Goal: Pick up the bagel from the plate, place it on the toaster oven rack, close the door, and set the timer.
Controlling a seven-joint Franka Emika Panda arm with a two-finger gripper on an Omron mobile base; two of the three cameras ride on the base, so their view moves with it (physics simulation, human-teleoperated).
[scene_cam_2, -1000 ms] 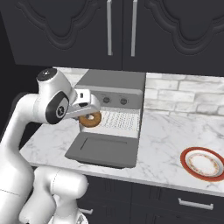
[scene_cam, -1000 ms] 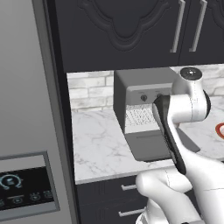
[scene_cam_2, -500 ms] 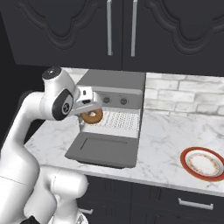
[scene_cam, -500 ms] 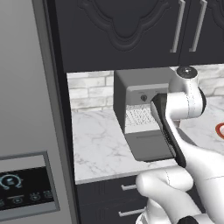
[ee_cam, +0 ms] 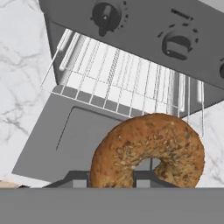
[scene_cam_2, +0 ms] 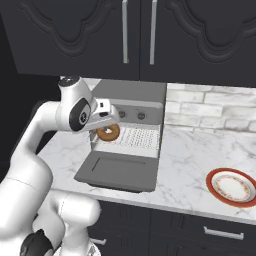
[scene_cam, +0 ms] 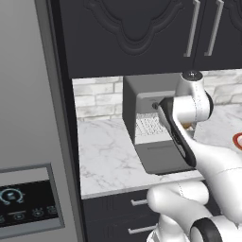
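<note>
The pincer [scene_cam_2: 107,131], partly closed on the bagel [scene_cam_2: 108,132], hangs above the open door [scene_cam_2: 118,172], before the toaster oven rack [scene_cam_2: 134,137]. Best to carry it level and well inside before lowering it flat on the bars.

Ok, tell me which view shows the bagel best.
The hand view: the bagel is large there, seeded crust and hole plain, held in front of the rack. In the right base view it is a small ring at the gripper. In the left base view the arm covers nearly all of it.
</note>
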